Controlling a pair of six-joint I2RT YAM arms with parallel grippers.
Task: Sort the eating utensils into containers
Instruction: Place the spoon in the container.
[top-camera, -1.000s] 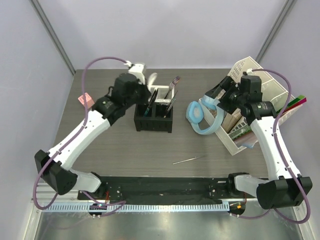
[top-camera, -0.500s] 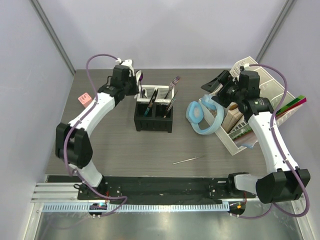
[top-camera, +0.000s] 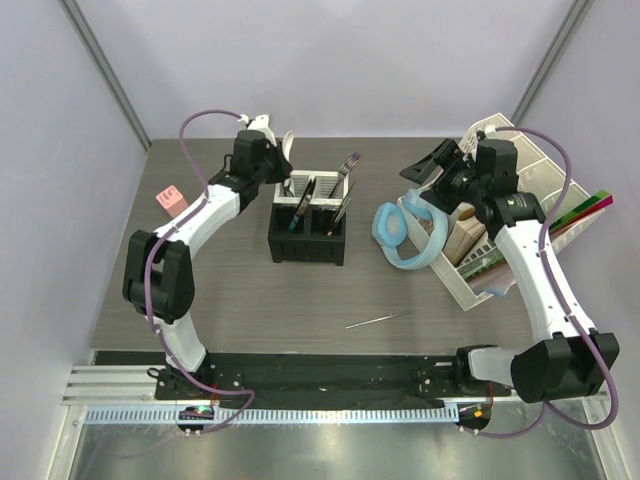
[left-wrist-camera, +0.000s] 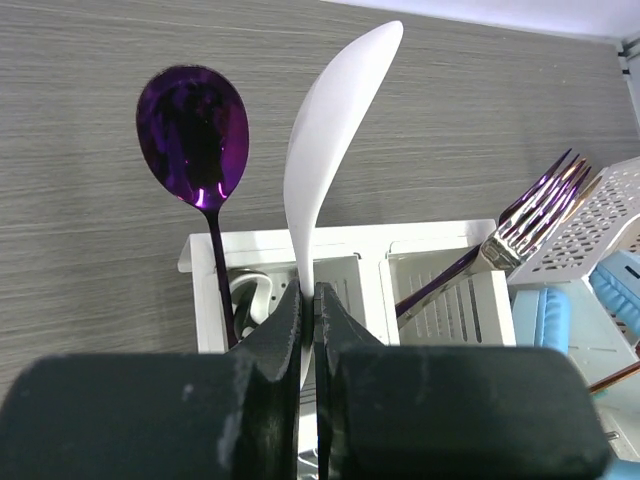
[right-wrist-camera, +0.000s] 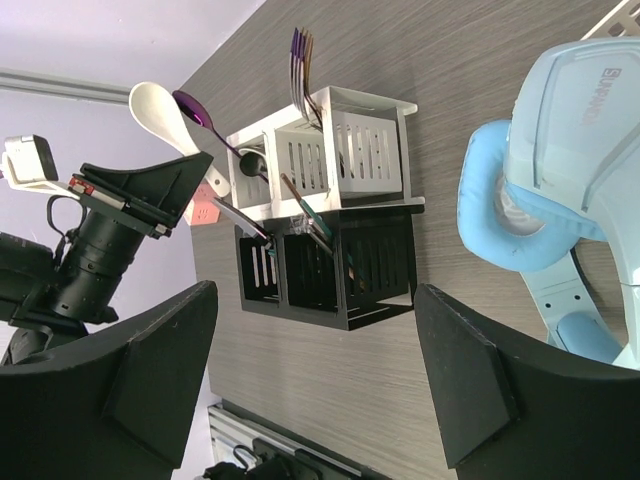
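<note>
Between the closed fingers of the left claw is a white ceramic soup spoon, pinched by its handle, bowl end rising upright beyond the fingertips. Just under the claw sits the caddy, its white-rimmed compartments open upward. Held vertically like this, the spoon seems poised to drop straight into a slot. Beside the held spoon, to the claw's left, a purple spoon stands in a compartment. To the claw's right a purple fork leans out of another.

The right claw is spread wide and holds nothing. It hangs well apart from the caddy, beside the white rack and over the blue ring, probably keeping clear. A slim loose utensil lies on the table, far from both claws, apparently unsorted.
</note>
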